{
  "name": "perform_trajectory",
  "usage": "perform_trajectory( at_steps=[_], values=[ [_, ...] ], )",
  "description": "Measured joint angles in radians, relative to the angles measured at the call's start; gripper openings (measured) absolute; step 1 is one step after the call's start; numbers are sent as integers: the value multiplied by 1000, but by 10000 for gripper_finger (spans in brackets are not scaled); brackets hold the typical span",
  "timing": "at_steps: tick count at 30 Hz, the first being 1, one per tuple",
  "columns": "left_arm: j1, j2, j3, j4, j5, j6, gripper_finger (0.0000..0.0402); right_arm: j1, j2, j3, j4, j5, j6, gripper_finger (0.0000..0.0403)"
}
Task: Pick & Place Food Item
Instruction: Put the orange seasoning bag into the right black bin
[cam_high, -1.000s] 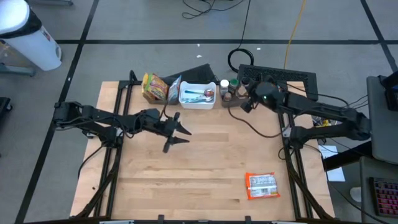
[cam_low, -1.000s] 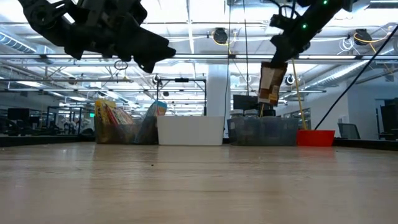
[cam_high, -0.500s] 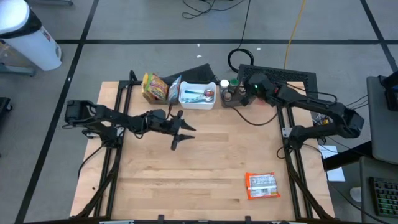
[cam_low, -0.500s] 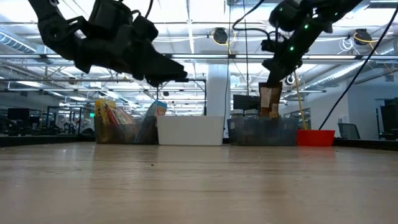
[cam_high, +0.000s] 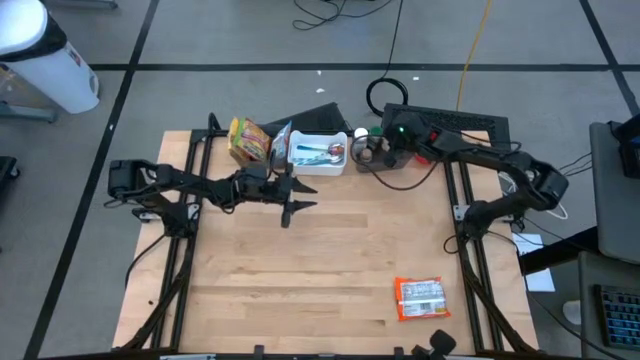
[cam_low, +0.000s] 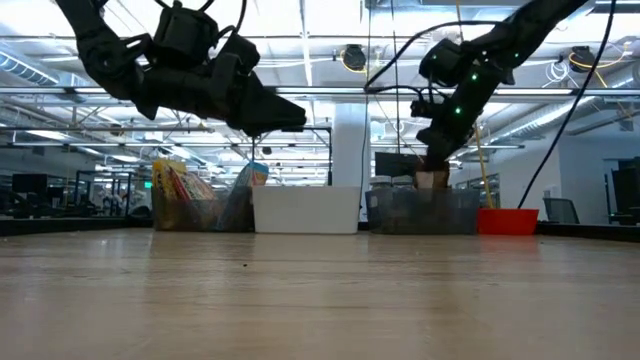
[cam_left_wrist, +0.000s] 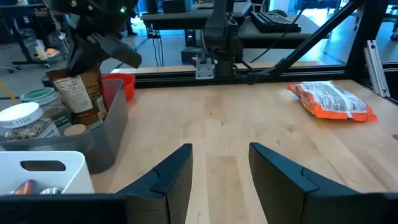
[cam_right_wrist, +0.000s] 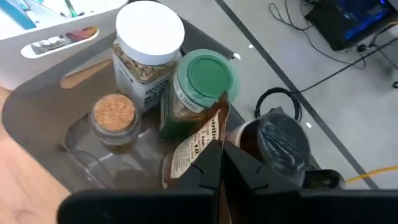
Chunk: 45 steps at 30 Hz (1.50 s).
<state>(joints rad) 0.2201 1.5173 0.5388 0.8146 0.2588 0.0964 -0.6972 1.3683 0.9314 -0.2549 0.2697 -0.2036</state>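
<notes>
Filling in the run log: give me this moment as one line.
right gripper: shut on brown pouch, lowering it in grey bin | left gripper: open, empty, above table | orange packet: untouched

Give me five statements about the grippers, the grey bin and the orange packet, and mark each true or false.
1. The right gripper is shut on the brown pouch. True.
2. The pouch hangs over the white bin. False: it is over the grey bin.
3. The left gripper holds a jar. False: it is open and empty.
4. The orange packet lies flat on the table. True.
5. The green-lidded jar lies outside the grey bin. False: it stands inside.
</notes>
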Motion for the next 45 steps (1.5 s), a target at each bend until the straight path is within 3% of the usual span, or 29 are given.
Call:
perform_trajectory(
  at_steps=[12,19,37,45],
  values=[
    [16,0,0,-5,1,-27,164,-20,92,1,57,-41,2,0],
    [16,0,0,-24,1,-24,163,-19,93,1,52,-88,20,0],
    [16,0,0,-35,1,-27,163,-14,93,1,-10,-89,60,1],
    [16,0,0,-35,1,-26,163,-14,91,1,-6,-90,50,41]
  ],
)
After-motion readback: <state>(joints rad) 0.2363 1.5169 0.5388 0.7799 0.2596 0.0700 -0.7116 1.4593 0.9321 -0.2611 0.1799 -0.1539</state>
